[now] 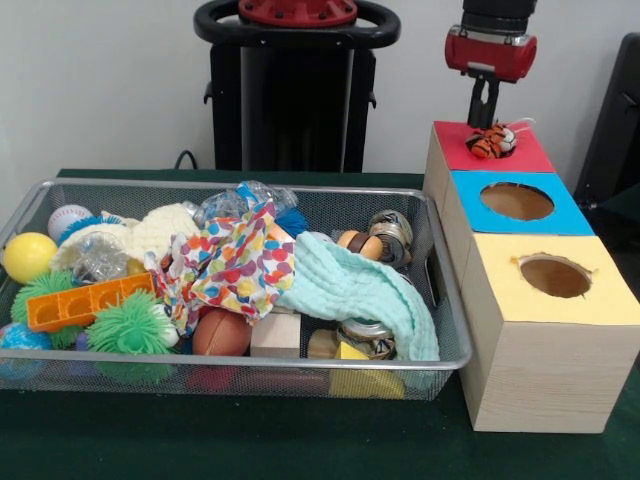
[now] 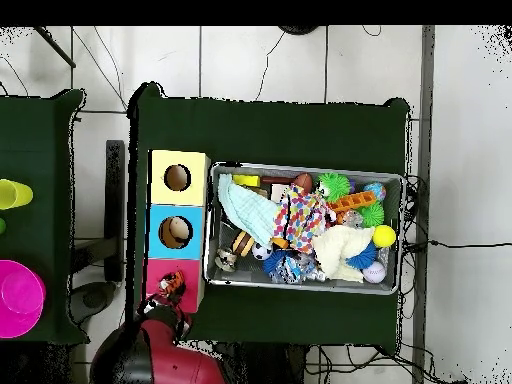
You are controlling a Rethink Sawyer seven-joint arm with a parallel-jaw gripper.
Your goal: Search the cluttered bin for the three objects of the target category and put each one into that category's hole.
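The wire mesh bin stands at the left, full of toys and cloths; it also shows in the overhead view. An orange black-striped tiger lies on the red panel of the wooden box, over its hole. My gripper hangs straight above the tiger, close to or touching it. In the overhead view the tiger sits on the red panel and the arm reaches it from below. The duck and the orange-tan figure are hidden.
The wooden box has a blue panel with a round hole and a yellow panel with a hole. In the bin lie a mint cloth, a dotted cloth, green spiky balls, a yellow ball and a toy football.
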